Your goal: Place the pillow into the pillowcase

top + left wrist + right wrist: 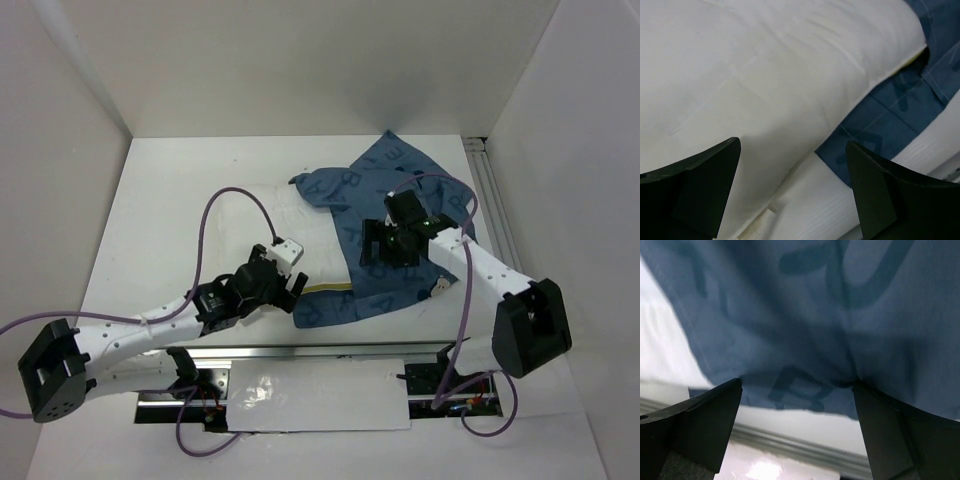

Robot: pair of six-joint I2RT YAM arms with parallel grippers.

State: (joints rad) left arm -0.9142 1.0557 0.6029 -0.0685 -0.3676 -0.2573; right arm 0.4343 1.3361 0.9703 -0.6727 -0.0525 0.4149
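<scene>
Overhead camera: fixed above and behind the two arm bases, facing down and forward. It stands far enough off to take in the whole tabletop (180, 200), three white walls and both arms.

Left wrist camera: looks out along the left pincer (792, 144), with its dark fingers (695, 185) in the lower corners. Range is very close. The pillow (765, 75) fills most of the frame, and a strip of pillowcase (890, 110) shows at right.

Right wrist camera: same arrangement on the right pincer (797, 384). It sits closer still, and blurred blue cloth fills the upper frame.

Overlap: both wrist views fall within the overhead field. The two wrist views share the pillowcase and the white tabletop.
</scene>
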